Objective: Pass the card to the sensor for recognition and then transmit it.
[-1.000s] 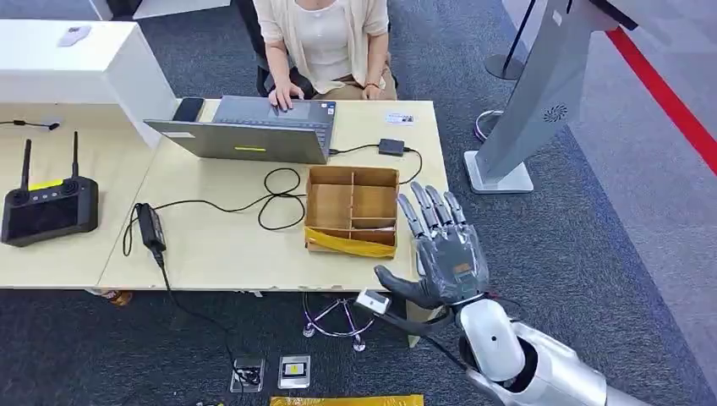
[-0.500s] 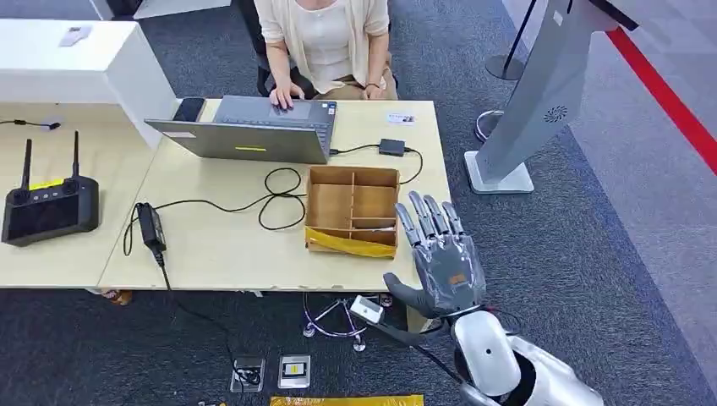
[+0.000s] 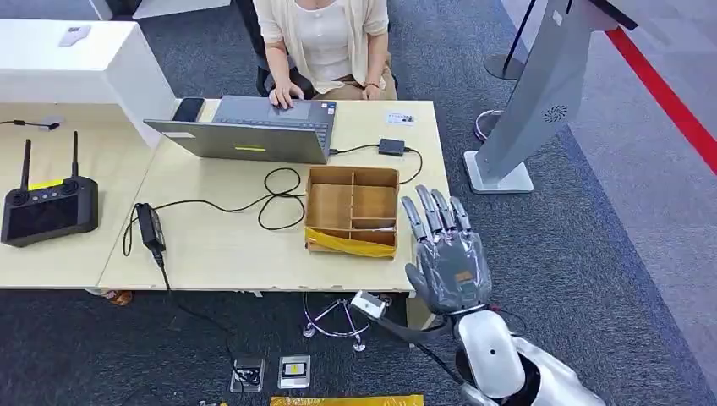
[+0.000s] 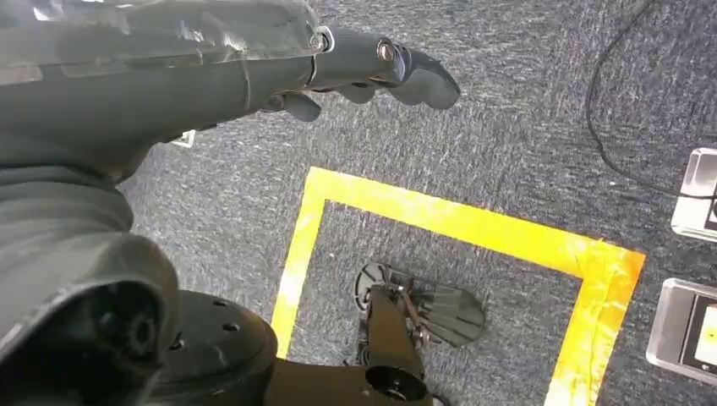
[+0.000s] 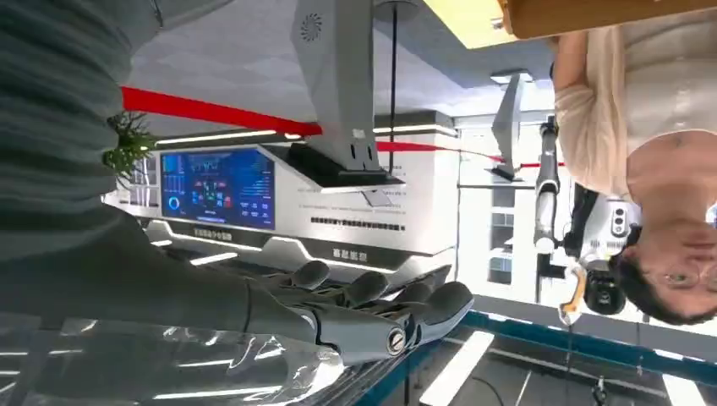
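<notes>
beige desk (image 3: pixel 220 245) holds a compartmented cardboard box (image 3: pixel 352 209); beside it the right hand (image 3: pixel 448 258) hovers, fingers spread, holding nothing.

The left hand (image 4: pixel 372 72) reaches out over a dark grey carpet (image 4: pixel 507 127), fingers a little bent, holding nothing. Yellow tape (image 4: pixel 473 224) makes a corner on the carpet. A black cable (image 4: pixel 602 110) curves near two small metal boxes (image 4: pixel 689 330) at the edge.
</notes>
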